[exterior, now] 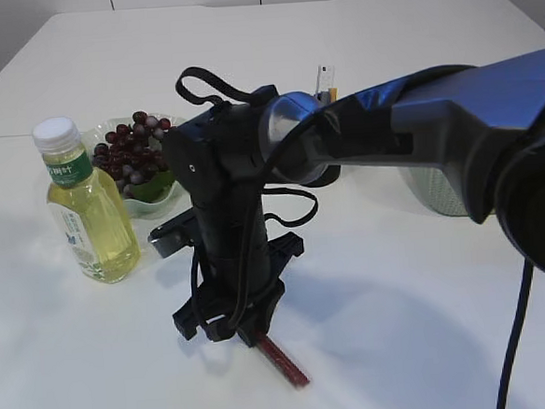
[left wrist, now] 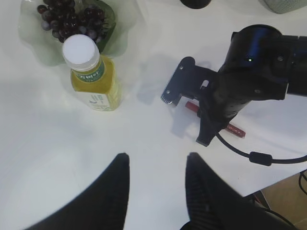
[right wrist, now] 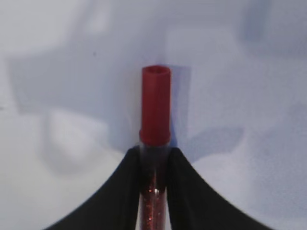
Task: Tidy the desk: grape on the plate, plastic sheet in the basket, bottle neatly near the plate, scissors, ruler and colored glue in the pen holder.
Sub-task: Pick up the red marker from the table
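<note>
Clear plastic bottle – glossy; glue tube glittery, its red cap matt.

A red glitter glue tube with a red cap is held between the right gripper's fingers at lower centre of the exterior view. At left, a capped bottle of yellow drink stands upright just beside a pale plate piled with dark red grapes
</note>
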Controlling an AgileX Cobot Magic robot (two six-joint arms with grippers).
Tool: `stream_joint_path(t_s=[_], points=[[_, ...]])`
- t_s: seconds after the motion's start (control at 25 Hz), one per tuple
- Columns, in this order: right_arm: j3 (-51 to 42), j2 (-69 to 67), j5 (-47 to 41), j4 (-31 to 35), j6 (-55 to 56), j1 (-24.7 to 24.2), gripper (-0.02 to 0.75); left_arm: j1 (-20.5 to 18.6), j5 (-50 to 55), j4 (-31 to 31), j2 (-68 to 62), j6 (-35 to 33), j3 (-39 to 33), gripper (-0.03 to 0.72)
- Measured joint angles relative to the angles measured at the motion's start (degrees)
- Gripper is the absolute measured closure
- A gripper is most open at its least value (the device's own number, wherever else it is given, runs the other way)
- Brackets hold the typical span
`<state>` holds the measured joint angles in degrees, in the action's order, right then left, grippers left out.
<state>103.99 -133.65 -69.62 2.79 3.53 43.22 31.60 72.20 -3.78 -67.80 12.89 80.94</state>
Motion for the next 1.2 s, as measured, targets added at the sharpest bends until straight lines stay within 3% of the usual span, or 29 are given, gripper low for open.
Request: stream_joint_path(t_s=[0.76,1.04,1.2], points=[[-0.58,5.98,0.00,-0.11,0.00,0.00,0.575,0.00,0.00,-0.38,0.00,0.00,0.00,0.399],[-12.33,14.82,0.31,-1.98,-1.56,0.00,0.575,0.00,0.00,-0.38,0.00,0.00,0.00,0.399],[-22.99,23.09,9.01,-2.79,-1.68,0.00,0.575,0.00,0.00,-0.38,0.00,0.00,0.00,0.399]])
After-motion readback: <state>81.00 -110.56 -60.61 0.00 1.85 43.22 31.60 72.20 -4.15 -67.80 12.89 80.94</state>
